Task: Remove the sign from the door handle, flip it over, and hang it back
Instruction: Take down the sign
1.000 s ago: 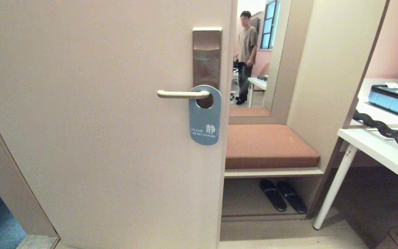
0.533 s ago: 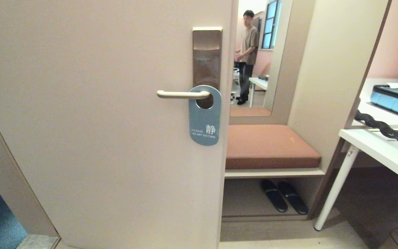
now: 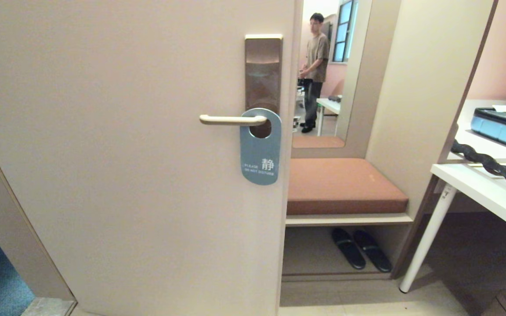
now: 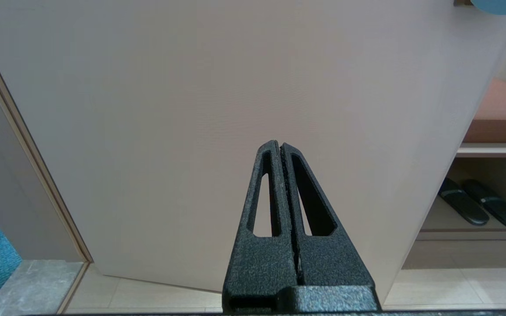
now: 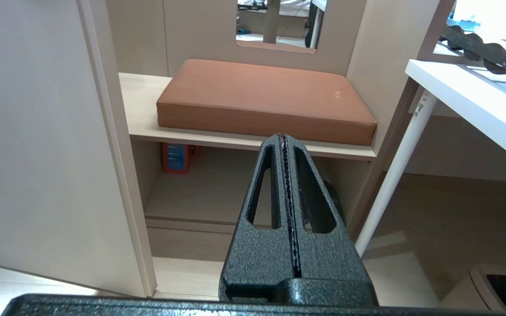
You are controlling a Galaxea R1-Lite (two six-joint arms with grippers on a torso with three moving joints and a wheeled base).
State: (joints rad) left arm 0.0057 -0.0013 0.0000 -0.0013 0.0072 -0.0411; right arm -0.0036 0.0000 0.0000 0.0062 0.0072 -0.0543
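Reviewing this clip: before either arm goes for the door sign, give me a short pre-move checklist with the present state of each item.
1. Sign hung on the door handle through its hole: ok.
2. Grey-blue side with the white character faces out, so not yet flipped: ok.
3. Handle bar free of anything but the sign: ok.
4. Left claw shut and holding nothing, low before the door: not ok for a grasp, must open first.
5. Right claw shut and holding nothing, facing the brown cushion: not ok, same reason.
6. Person seen in the mirror stands well away from the door: ok.
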